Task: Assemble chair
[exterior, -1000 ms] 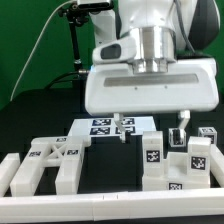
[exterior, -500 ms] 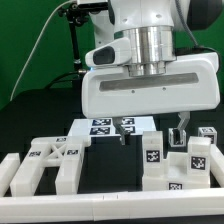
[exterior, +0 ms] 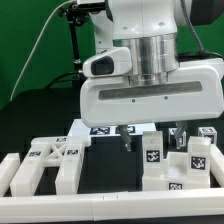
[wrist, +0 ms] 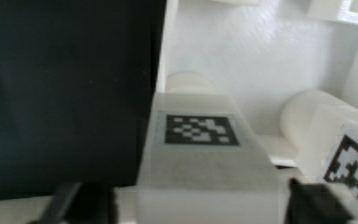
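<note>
- White-cased gripper [exterior: 154, 142] hangs straight down over the near right part of the black table [exterior: 110, 170]. Its dark fingers [wrist: 78, 205] sit on either side of an upright block [exterior: 150, 152].
- Jaws stand partly apart with that block between them. The exterior view shows gaps between the pads and its sides, so it is not yet gripped.
- That upright block [wrist: 202, 150] is one piece of the chair, and a black-and-white square tag shows on it in both views.
- Just beside it, on the exterior view's right, stand stepped blocks [exterior: 195, 158] with tags of their own. A small cube [exterior: 207, 133] sits farther back at that edge.
- Near the front, on the exterior view's left, lie tagged white slabs [exterior: 50, 160], well apart from the gripper.
- Flat on the far side, partly hidden behind the gripper's body, lies the marker board [exterior: 103, 127].
- Along the near edge runs a white border rail [exterior: 100, 205].
- Behind everything hangs a green backdrop [exterior: 30, 50].
</note>
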